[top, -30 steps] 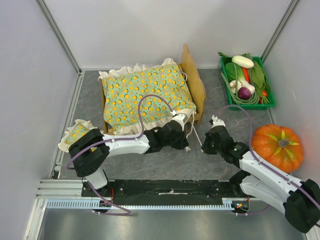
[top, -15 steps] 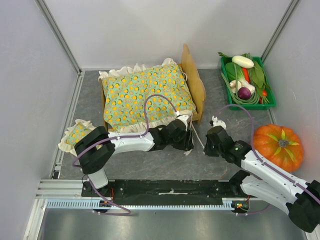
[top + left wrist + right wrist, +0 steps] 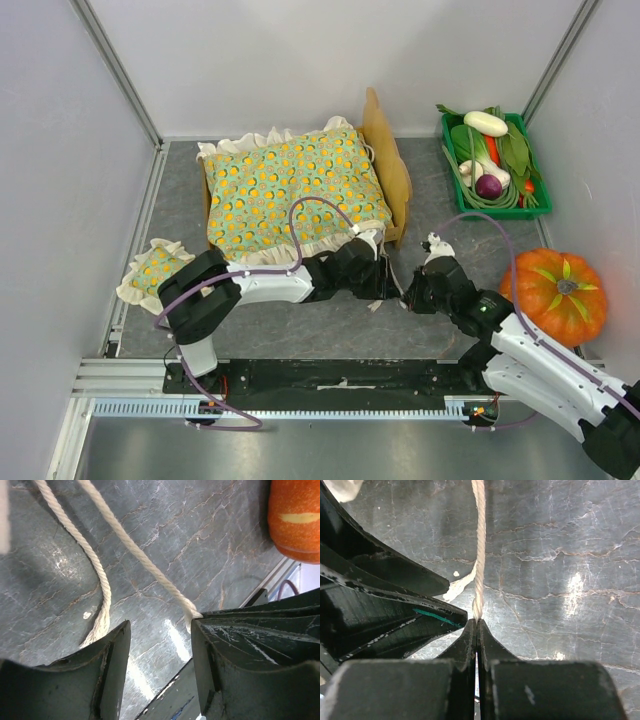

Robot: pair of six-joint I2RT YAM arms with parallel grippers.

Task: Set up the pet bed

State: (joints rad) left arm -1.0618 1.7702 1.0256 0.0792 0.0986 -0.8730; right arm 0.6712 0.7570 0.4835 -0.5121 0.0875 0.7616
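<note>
The right gripper [image 3: 477, 623] has its fingers pressed flat together on a white cord [image 3: 480, 555], pinching it just above the grey table [image 3: 580, 540]. The left gripper [image 3: 160, 630] sits close against it, fingers parted about halfway with nothing between them. A second strand [image 3: 104, 592] runs down to one of its fingertips, though I can't tell whether it touches. From overhead the two sets of fingers merge into one dark mass and the cord is barely visible. The pet bed [image 3: 390, 170] stands at eleven o'clock from them, near the back wall. A green dotted cushion [image 3: 290, 185] hides most of its frame, leaving only the headboard clear. A pumpkin [image 3: 555, 295] sits at three o'clock, cut off in the left wrist view.
</note>
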